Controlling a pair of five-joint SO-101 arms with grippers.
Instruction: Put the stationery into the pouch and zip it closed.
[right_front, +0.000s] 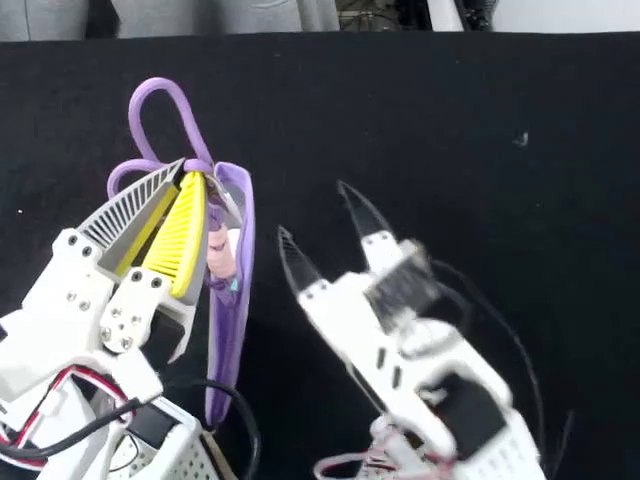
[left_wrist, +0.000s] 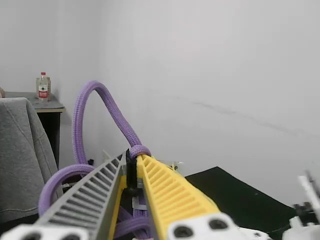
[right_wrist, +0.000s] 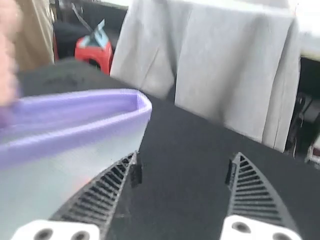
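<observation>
Your left gripper (right_front: 190, 178) (left_wrist: 131, 160) is closed tight, its yellow and grey fingers pinched on the purple cord (right_front: 160, 95) (left_wrist: 100, 100) where that cord is knotted to the pouch's end. Past the fingertips the cord rises in one tall loop, and a second, smaller loop bulges out at the grey finger's side.

The pouch (right_front: 228, 300) (right_wrist: 65, 145) stands on edge, so from above you see it as a narrow purple band running back alongside the left arm. You cannot tell whether its lower edge touches the table (right_front: 450, 120). Its wall is pale and translucent under a purple rim. Something pink (right_front: 220, 255) shows at the end near the left fingers; whether it lies fully inside is unclear.

Your right gripper (right_front: 312, 210) (right_wrist: 185, 160) is spread wide and holds nothing. It sits over the black table just beside the pouch, and its nearer black finger is close to the translucent wall.

Beyond the table hangs grey cloth (right_wrist: 215, 65). In the left wrist view a small bottle (left_wrist: 43, 86) stands on a dark cabinet by the white wall.
</observation>
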